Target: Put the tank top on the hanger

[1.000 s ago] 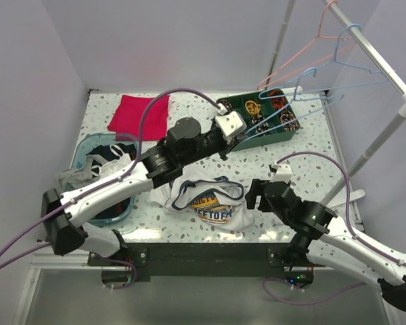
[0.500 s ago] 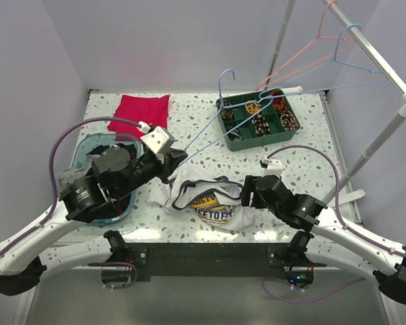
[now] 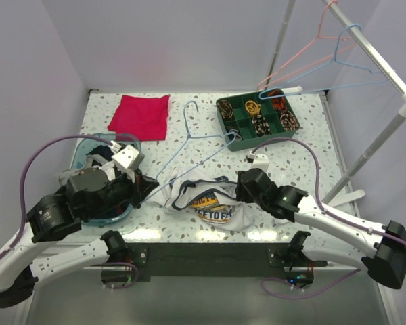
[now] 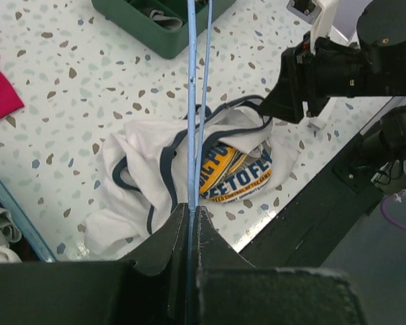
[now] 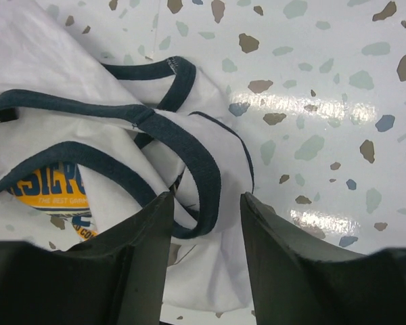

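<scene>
The tank top lies crumpled at the near middle of the table, white with navy trim and a yellow-and-blue graphic. My left gripper is shut on the hanger, a light-blue wire one whose hook points to the far side above the table. In the left wrist view the wire of the hanger runs out from between my shut left gripper, above the tank top. My right gripper is at the shirt's right edge. Its jaws stand open around a navy-trimmed strap of the tank top.
A red folded cloth lies at the far left. A green compartment tray stands at the far right. A blue basin of clothes sits under my left arm. A rack pole with a pink hanger rises on the right.
My left arm has drawn back to the near left, carrying the blue hanger away from the green tray. My right gripper has moved in onto the shirt's right edge and its jaws have narrowed.
</scene>
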Motion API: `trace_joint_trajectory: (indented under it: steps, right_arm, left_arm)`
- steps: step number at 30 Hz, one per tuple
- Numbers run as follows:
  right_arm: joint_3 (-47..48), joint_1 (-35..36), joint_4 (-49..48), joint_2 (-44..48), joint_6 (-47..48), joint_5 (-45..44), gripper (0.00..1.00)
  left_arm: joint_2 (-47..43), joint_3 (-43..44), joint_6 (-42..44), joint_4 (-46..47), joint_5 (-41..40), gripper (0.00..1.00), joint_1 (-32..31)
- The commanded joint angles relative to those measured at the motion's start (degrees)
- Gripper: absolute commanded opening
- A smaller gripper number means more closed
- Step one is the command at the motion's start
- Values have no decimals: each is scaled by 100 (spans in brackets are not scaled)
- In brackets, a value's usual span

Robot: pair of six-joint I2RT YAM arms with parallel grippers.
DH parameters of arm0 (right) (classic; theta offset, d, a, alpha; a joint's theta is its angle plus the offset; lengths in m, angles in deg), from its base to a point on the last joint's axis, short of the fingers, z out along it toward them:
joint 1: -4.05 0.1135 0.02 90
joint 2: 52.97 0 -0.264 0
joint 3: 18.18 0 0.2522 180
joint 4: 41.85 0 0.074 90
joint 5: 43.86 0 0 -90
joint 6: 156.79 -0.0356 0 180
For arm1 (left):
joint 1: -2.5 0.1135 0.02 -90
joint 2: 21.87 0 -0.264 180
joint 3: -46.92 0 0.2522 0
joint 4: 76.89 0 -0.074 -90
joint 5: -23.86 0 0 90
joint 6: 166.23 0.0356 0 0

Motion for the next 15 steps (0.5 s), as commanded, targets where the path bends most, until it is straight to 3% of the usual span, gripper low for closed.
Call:
trace_joint_trajectory:
  steps: [1,2,3,4,8,15]
  right_arm:
    - [169,11,-356,-327,-9,-130,42]
    - [177,20,-356,-371,17,-201,37]
    - [195,11,-312,-389,61,-262,23]
    - [256,3,-277,-424,87,-341,0]
    - [660,-41,-13,-678,395,-1000,0]
    - [1056,-734,5,-1110,922,-546,0]
  left_arm:
    - [-39,235,-334,-595,127,0,11]
    - [-30,261,-334,-631,162,0,11]
    - [-30,296,-325,-657,197,0,11]
    - [-4,323,-282,-727,232,0,11]
    - [75,481,-123,-851,338,0,11]
    - [233,639,149,-877,566,0,11]
